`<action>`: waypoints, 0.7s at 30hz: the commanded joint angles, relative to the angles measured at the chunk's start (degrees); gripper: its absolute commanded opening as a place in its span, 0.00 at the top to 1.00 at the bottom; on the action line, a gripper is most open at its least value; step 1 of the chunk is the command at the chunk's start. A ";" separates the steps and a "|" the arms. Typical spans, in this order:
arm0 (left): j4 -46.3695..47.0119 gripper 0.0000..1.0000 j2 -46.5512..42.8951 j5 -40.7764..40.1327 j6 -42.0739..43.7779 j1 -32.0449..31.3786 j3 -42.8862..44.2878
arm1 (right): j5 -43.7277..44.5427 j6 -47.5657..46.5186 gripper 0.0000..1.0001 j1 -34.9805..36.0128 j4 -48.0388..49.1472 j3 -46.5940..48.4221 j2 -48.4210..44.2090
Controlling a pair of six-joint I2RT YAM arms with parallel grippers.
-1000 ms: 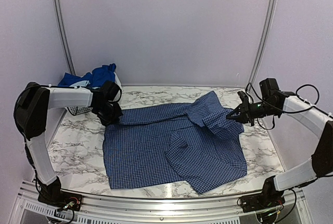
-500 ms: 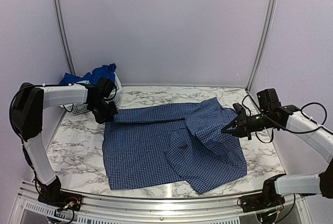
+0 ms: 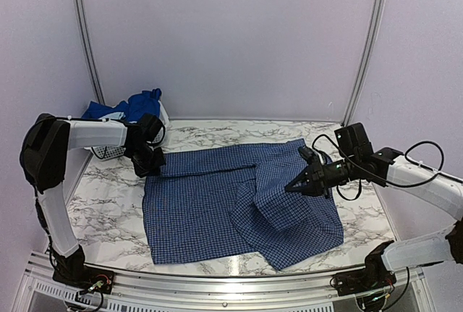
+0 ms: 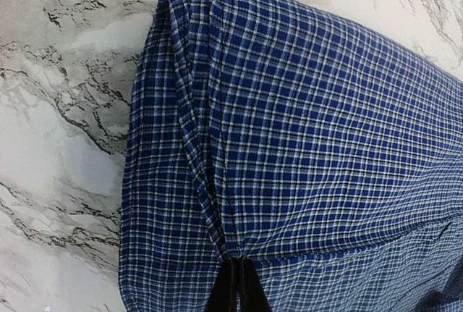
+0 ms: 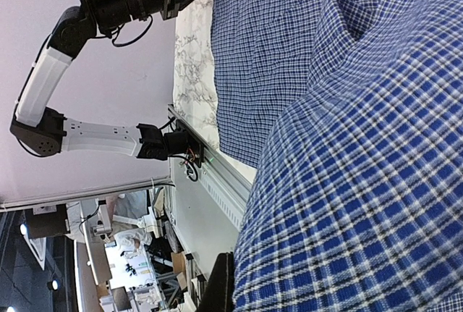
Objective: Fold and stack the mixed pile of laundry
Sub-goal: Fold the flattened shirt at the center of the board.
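Observation:
A navy small-check shirt [image 3: 217, 203] lies spread on the marble table [image 3: 108, 211]. My left gripper [image 3: 154, 165] is shut on the shirt's far left corner. In the left wrist view its dark fingers [image 4: 233, 294] pinch a ridge of the shirt's checked cloth [image 4: 311, 131]. My right gripper [image 3: 291, 188] is shut on the shirt's right side and holds that flap lifted over the shirt's middle. The shirt [image 5: 362, 182] covers the right part of the right wrist view, and only one dark finger [image 5: 221, 290] shows there. Royal blue clothes [image 3: 141, 102] are heaped at the far left.
A white slatted basket [image 3: 108, 154] stands under the blue clothes, just behind my left arm [image 3: 87, 135]. A metal rail [image 3: 217, 283] runs along the table's near edge. Lilac walls with upright posts [image 3: 365, 44] close in the back and sides.
My right gripper has travelled left and nearer with the shirt's right side, folding that flap over towards the middle. My left gripper has hardly shifted at the far left corner.

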 commanded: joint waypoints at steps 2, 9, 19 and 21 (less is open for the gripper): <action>-2.14 1.00 1.36 0.80 1.23 0.33 1.01 | -0.44 1.79 1.00 2.39 4.12 3.42 2.29; -1.64 0.96 2.08 1.69 1.96 0.30 0.59 | -0.45 1.40 1.00 2.52 5.33 3.51 5.38; -1.04 0.98 3.17 1.69 2.02 0.30 0.57 | -2.68 2.45 1.00 5.81 9.46 6.69 10.06; -0.94 0.98 3.30 1.69 2.08 0.28 0.58 | -3.05 2.30 1.00 6.92 9.92 7.93 11.29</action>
